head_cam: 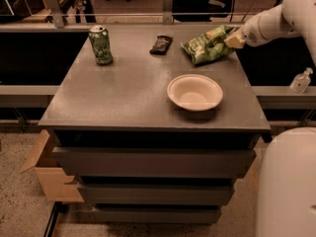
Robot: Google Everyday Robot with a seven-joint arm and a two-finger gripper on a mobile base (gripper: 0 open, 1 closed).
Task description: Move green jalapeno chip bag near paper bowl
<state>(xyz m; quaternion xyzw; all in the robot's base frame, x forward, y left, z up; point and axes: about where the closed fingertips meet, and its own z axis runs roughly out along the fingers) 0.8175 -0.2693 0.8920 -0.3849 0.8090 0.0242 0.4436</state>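
- Your gripper (234, 40) is at the far corner of the dark grey tabletop (123, 98), on the end of the white arm (276, 21). It touches the edge of the crinkled bright-green foil jalapeno chip bag (206, 46) — whether it has closed on the bag or only rests against it, I cannot tell.
- The bag lies just past the gripper's tip, on the side away from the arm. The shallow off-white paper bowl (195, 92) is near the gripper, toward the table's front edge and apart from the bag.
- Expect the bag to be light, soft and puffed with air. The foil will likely crumple and slip, and a hard squeeze would crush the chips.
- Take hold at the crimped end seam or a fold nearest the gripper — not across the puffed middle.
- The bowl looks light too, so a nudge to its rim would probably send it skidding.
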